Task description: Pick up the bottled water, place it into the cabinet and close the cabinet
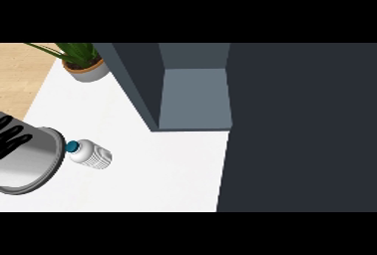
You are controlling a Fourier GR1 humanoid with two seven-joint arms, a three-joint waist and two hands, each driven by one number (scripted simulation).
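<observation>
- Overhead, in the head view, the white counter serves as the reference surface; one view only was supplied.
- Bottled water: standing upright on the counter, blue cap toward the view's left, white ribbed body toward the right. It sits toward the counter's left part, nearer the lower edge than the plant.
- Left hand: at the counter's left edge; black fingers straight and slightly spread, pointing up and to the right. They hold nothing. The grey forearm lies below them, its rounded end just beside the bottle's cap; whether the two touch cannot be told.
- Right hand: shows nowhere in this view.
- Cabinet: stands at the counter's far side, well apart from the bottle. Its compartment is open, with a pale grey-blue inner floor and dark side wall visible.
- Dark panel: covers the counter's whole right side, top to bottom; whether this is the cabinet's door cannot be told.
- Potted plant: at the counter's far left corner, left of the cabinet, green leaves in a pale pot.
- Wooden floor: shows beyond the counter's left edge.
</observation>
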